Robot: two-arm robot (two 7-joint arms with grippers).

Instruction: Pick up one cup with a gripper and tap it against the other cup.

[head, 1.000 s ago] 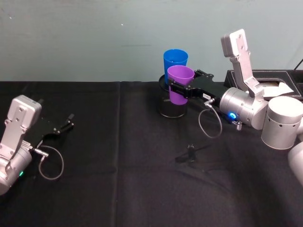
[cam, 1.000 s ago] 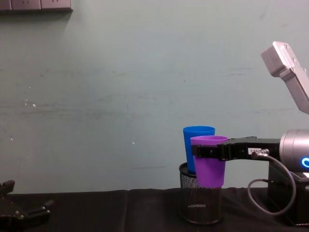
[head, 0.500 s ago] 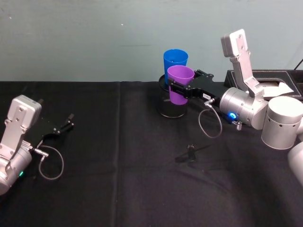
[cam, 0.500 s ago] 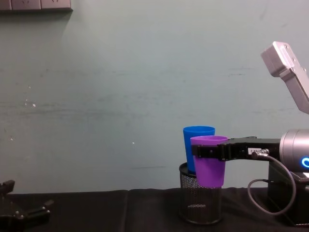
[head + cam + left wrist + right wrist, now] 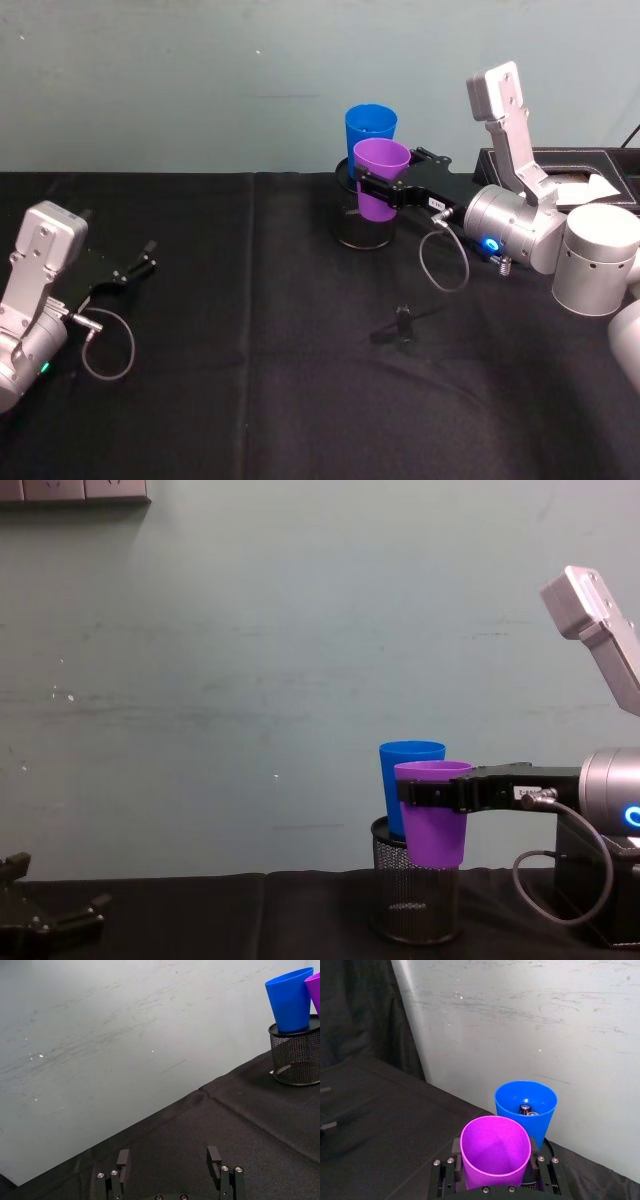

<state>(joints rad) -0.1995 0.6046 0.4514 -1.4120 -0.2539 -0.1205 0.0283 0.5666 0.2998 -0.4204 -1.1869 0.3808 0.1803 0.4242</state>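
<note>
Nearest, well to the left of the black mesh pen holder point(image 5: 362, 232), the left end effector point(image 5: 135, 268) hovers idle above the black tabletop point(image 5: 250, 350), its fingers spread apart. The right arm reaches in level from the holder's right, forearm horizontal. Its end effector point(image 5: 375, 185) pinches the purple cup point(image 5: 383, 163) from both sides just below the rim. That cup hangs clear of the tabletop against the holder's near side, upright, long axis vertical, mouth up. Just behind it the blue cup point(image 5: 371, 125) stands in the holder, also upright and mouth up. Whether the two cups touch is unclear.
</note>
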